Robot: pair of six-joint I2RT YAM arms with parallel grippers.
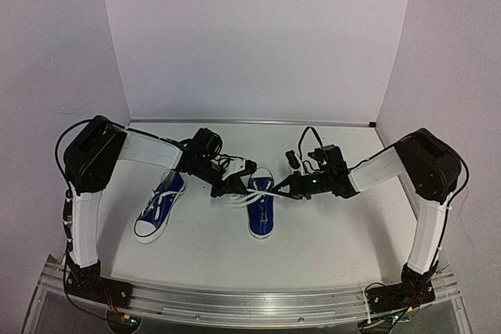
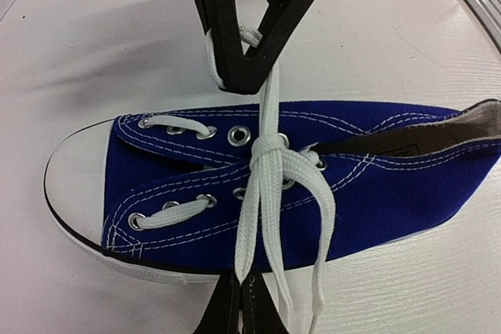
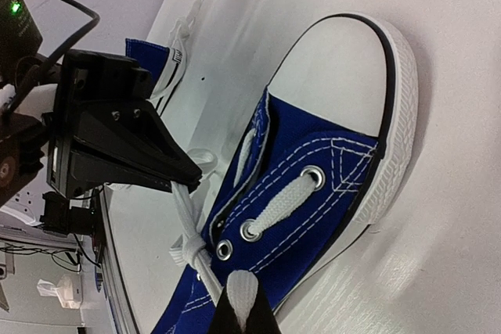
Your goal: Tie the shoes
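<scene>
One blue canvas low-top sneaker [image 2: 376, 177] with a white toe cap lay on the white desk [image 2: 94, 29] between the arms. The twin sneaker [image 1: 159, 209] sat well apart, on the left. The left gripper [image 2: 239, 291] was pinched shut on a white flat lace loop [image 2: 249, 224]; the right gripper [image 2: 239, 80] clamped the other lace loop [image 2: 270, 103]. A bow knot [image 2: 268, 146] sat over the eyelets. Laces judged limp, light, slippery; shoe light enough to drag. Best hold seemed near the ends.
</scene>
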